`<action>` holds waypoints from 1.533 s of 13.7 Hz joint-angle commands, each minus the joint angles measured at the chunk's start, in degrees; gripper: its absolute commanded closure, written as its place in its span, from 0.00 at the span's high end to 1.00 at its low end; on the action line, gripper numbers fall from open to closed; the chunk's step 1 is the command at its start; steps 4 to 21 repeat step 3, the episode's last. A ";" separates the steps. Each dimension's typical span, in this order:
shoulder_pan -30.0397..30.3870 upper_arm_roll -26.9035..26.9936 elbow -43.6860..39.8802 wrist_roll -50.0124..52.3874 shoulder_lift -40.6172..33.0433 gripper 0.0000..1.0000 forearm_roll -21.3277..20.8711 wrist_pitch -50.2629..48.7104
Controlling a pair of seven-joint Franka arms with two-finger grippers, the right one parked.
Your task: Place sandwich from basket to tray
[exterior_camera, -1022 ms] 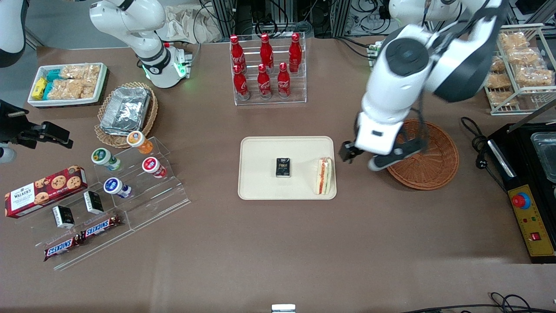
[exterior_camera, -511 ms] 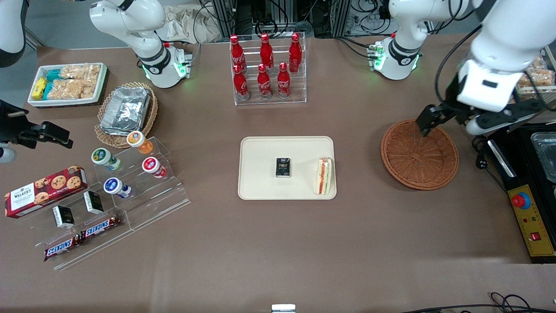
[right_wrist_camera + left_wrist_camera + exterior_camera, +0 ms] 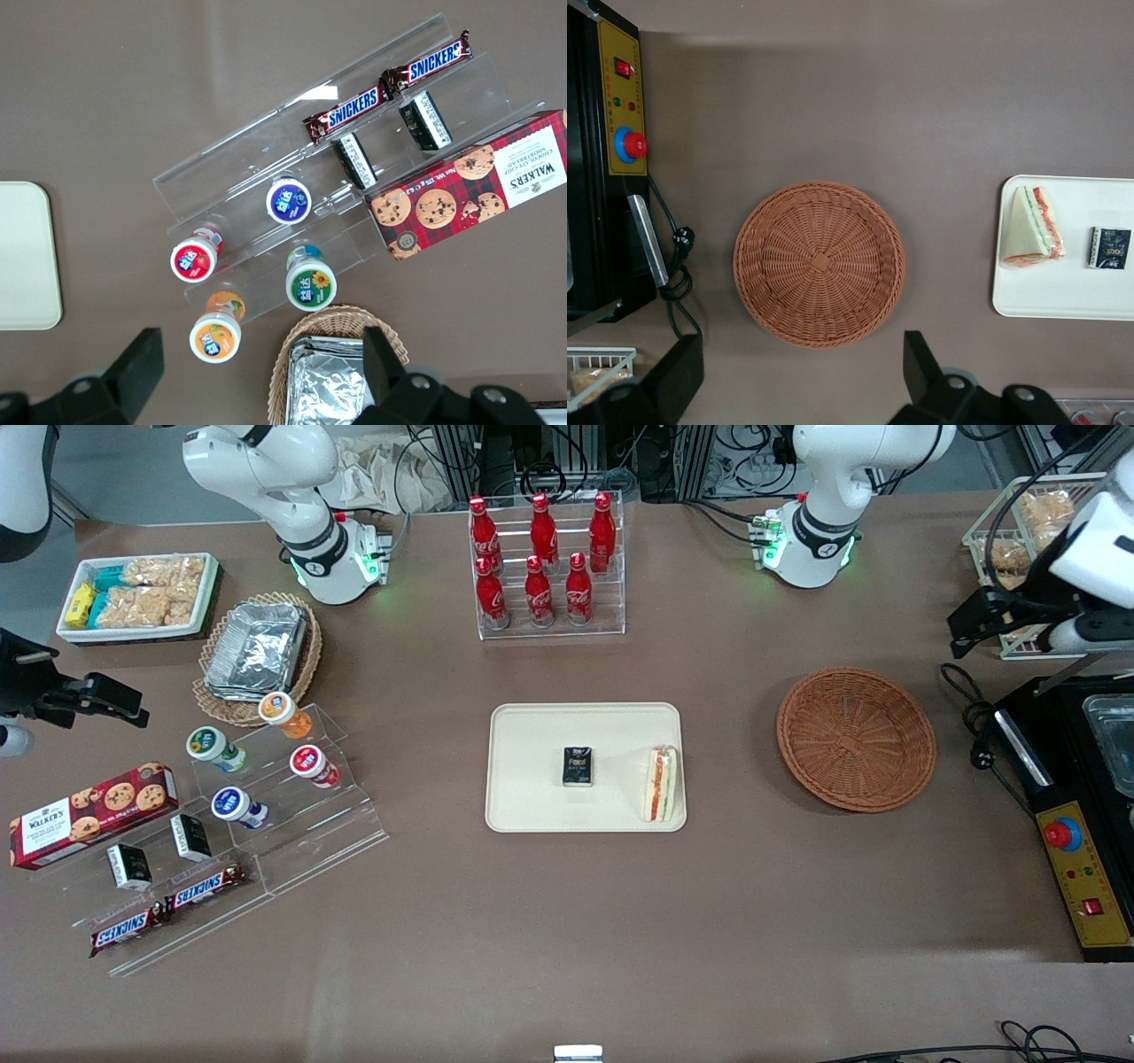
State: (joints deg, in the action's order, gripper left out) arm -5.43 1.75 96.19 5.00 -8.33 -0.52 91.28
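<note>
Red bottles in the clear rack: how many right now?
6 red bottles in the clear rack: three in the row nearer the front camera, three farther and higher. None looks hidden. The gripper, open, hangs over the table's working-arm end, above the black cable.

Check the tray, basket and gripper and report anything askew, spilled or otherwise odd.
Nothing stands out. The sandwich lies intact on the tray beside a small black packet, the basket sits empty and upright, and the gripper hangs open, high, at the working arm's end.
</note>
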 commanded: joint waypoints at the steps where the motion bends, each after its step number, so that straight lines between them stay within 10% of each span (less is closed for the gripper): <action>1: -0.89 -0.08 -3.00 -0.79 1.46 1.00 0.09 -0.75; 21: -0.81 0.27 -3.99 -1.31 1.74 1.00 0.17 -1.19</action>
